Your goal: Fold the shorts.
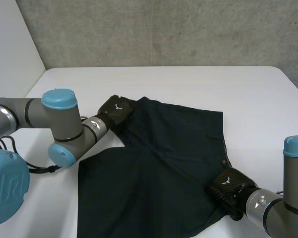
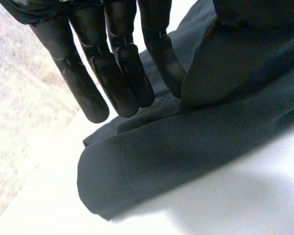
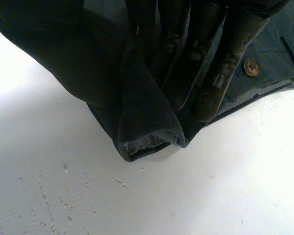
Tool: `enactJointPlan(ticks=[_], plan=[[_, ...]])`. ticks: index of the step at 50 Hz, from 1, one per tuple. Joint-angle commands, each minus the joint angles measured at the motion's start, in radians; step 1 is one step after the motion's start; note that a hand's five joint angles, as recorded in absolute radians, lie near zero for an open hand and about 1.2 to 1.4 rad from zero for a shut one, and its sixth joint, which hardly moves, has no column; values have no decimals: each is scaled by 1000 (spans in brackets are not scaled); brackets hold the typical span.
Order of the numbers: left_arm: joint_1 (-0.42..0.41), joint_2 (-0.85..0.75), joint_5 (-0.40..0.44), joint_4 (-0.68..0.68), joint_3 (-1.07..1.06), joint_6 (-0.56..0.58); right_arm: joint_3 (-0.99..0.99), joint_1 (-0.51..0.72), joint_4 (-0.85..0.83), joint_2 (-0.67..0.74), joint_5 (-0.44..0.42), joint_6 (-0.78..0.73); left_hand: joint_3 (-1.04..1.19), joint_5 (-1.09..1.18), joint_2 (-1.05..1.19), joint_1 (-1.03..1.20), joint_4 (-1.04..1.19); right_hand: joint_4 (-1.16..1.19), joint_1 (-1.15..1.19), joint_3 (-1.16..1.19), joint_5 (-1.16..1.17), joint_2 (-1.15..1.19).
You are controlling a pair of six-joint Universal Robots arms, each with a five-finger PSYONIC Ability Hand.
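The white table (image 1: 188, 84) is carrying the dark shorts (image 1: 159, 168), which are lying spread out across its middle and near part. The left hand (image 1: 116, 109) is pinching the far-left corner, its nearly straight fingers (image 2: 122, 83) meeting a raised fold. The right hand (image 1: 228, 186) is pinching the right edge beside a button (image 3: 250, 67), its fingers (image 3: 220, 73) pressing a fold of cloth.
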Motion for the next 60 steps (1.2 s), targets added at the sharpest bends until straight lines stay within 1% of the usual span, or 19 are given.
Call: enactJointPlan(ticks=[1, 4, 5, 8, 15, 16, 19, 29, 31, 33, 37, 41, 45, 48, 52, 53, 57, 59, 60], plan=[[-20, 96, -178, -57, -116, 13, 3, -2, -3, -1, 0, 0, 207, 255, 205, 262, 197, 204, 403, 195, 238, 206], [-32, 136, -236, -59, -162, -3, 4, -2, -3, 0, 0, 0, 207, 255, 205, 262, 197, 204, 403, 195, 238, 206], [-43, 153, -271, -57, -187, -17, 4, -1, -3, 0, 0, 0, 207, 255, 205, 262, 197, 204, 403, 195, 238, 206], [-61, 176, -330, -62, -227, -66, 6, -1, -3, -1, 0, 0, 207, 255, 205, 262, 197, 204, 403, 195, 238, 206], [-86, 184, -399, -100, -251, -187, 10, 3, -3, -1, -1, 0, 207, 255, 205, 262, 197, 204, 403, 195, 238, 206], [-86, 184, -405, -109, -250, -198, 12, 3, -3, -1, -1, 0, 207, 255, 205, 262, 197, 204, 403, 195, 238, 206], [-86, 187, -417, -148, -248, -235, 16, 3, -5, -1, -1, 0, 20, 68, 18, 75, 11, 204, 403, 195, 238, 206], [-81, 269, -430, -174, -265, -301, 18, -1, -5, -1, -3, 0, -248, -199, -249, -192, -257, 204, 403, 195, 238, 206], [-76, 303, -431, -172, -282, -309, 19, -1, -5, -1, -3, 0, -400, -352, -402, -345, -409, 204, 403, 195, 238, 206], [-76, 329, -427, -172, -297, -310, 20, -1, -5, -1, -3, 0, -488, -440, -490, -433, -498, 204, 403, 195, 238, 206], [-76, 374, -407, -143, -316, -313, 23, -1, -5, -4, -6, 0, -506, -458, -508, -451, -516, 204, 403, 195, 238, 206], [-75, 374, -352, -88, -313, -306, 24, -1, -9, -4, -6, 0, -518, -470, -520, -463, -527, 204, 403, 195, 238, 206], [-69, 365, -290, -57, -304, -295, 27, -1, -12, -4, -6, 0, -624, -575, -625, -568, -633, 204, 403, 195, 238, 206], [-69, 316, -249, -36, -272, -275, 29, -1, -12, -4, -6, 0, -703, -655, -705, -648, -712, 204, 403, 195, 238, 206], [-61, 227, -233, -37, -212, -202, 32, -1, -12, -4, -6, 0, -706, -658, -708, -651, -715, 204, 403, 195, 238, 206], [-56, 201, -235, -37, -196, -157, 32, -1, -12, -3, -6, 0, -703, -655, -705, -648, -712, 204, 403, 195, 238, 206], [-52, 159, -244, -36, -182, -48, 33, -1, -20, -3, -6, 0, -691, -643, -693, -636, -701, 204, 403, 195, 238, 206], [-52, 153, -249, -36, -182, -27, 35, -1, -23, -3, -6, 0, -682, -634, -684, -627, -692, 204, 403, 195, 238, 206], [-52, 148, -258, -36, -185, -8, 35, -1, -23, -3, -6, 0, -630, -582, -632, -575, -640, 204, 403, 195, 238, 206]])
